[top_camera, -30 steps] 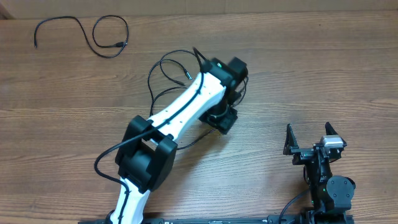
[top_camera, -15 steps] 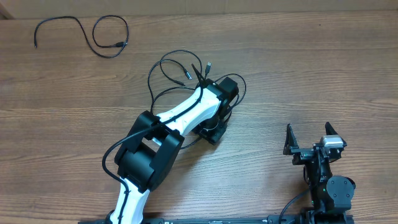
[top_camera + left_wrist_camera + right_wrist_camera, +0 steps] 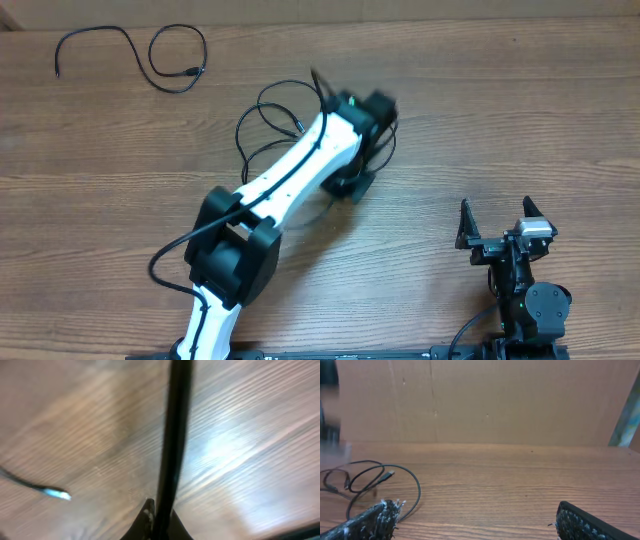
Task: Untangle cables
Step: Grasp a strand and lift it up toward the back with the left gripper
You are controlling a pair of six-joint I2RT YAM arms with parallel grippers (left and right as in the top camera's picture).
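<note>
Desk [image 3: 500,100], overhead: tangle of cables [image 3: 268,118] lies just toward 12 o'clock from centre, thin black loops crossing one another, partly under the left arm [image 3: 300,175] reaching over it. A separate loose cable [image 3: 150,55] sits well apart at 10 o'clock, already free of the knot. Left jaws closed; the wrist view is badly smeared, but a black strand [image 3: 172,435] runs straight up from between the fingertips, so they appear to be pinched on one cord of the tangle. A pale plug tip [image 3: 55,493] shows at 8 o'clock of that view, apart from the jaws. Right arm [image 3: 520,270] parked at 4 o'clock of the desk, jaws spread wide and holding nothing; its camera sees the loops [image 3: 370,480] off at 9 o'clock. Step in hand, as I judge it: draw the held strand out of the knot. Best done slowly and low over the wood, toward bare desk at 3 o'clock, watching whether the other loops drag along. If they do, slacken and re-grip nearer a plug end, or bring the right jaws over to pin the rest.
</note>
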